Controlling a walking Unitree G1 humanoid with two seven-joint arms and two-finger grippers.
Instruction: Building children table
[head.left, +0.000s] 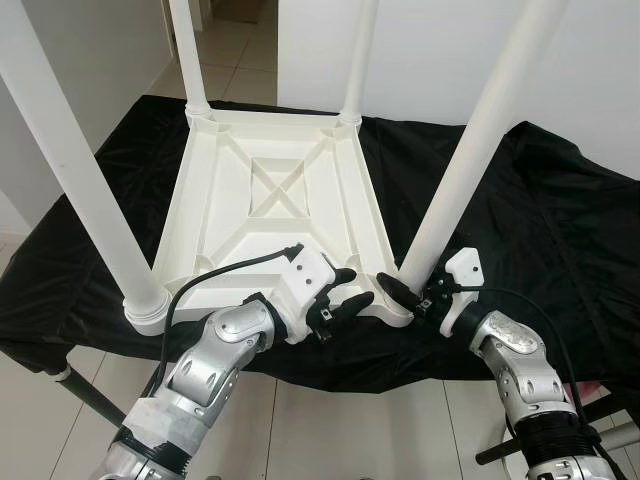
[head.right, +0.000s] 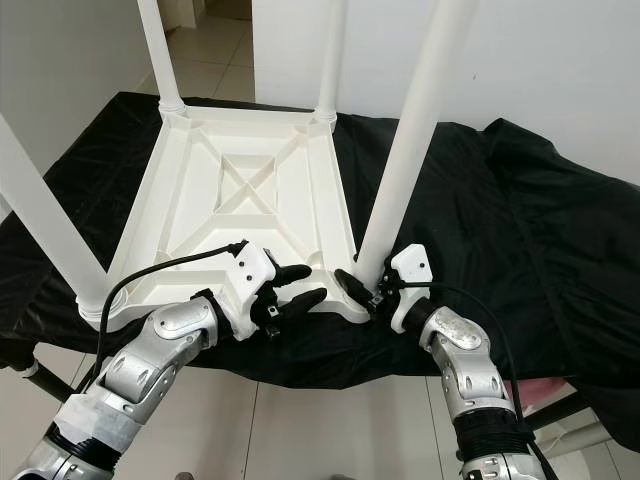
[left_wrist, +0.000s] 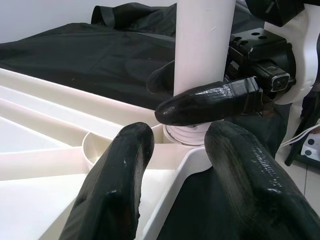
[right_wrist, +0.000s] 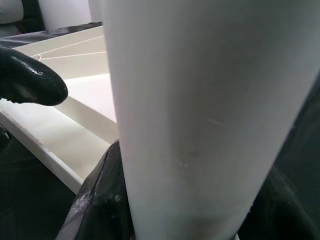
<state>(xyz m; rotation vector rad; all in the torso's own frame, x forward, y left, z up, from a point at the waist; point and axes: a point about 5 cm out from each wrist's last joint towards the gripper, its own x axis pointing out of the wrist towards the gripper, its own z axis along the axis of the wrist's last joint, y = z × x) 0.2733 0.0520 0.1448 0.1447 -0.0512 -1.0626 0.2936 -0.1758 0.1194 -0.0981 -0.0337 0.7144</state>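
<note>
- The little white table (head.left: 275, 190) lies upside down on the counter (head.left: 560, 230), which has a black cloth over it. The table's flat top is down and its four legs point up.
- My right pincer (head.left: 405, 292) is at the near right corner of the table. Its two black fingers are clamped around the bottom of the near right leg (head.left: 470, 165), one finger on each side of it.
- In the right wrist view that leg stands right in front of the camera, with black finger showing on both sides of it.
- My left pincer (head.left: 340, 292) is just beside that same corner, over the table's near edge. Its fingers are apart and hold nothing.
- In the left wrist view I see one right finger (left_wrist: 207, 102) lying across the leg, just above the round socket (left_wrist: 187, 134) where the leg goes in.
- The leg's long way runs almost straight up, leaning a bit to the right. I think the next move is to turn or push it down along that line.
- The right arm is the near one for this job. I think the left one should press on the table edge so the table does not slide.
- The other three legs look like they are already in.
</note>
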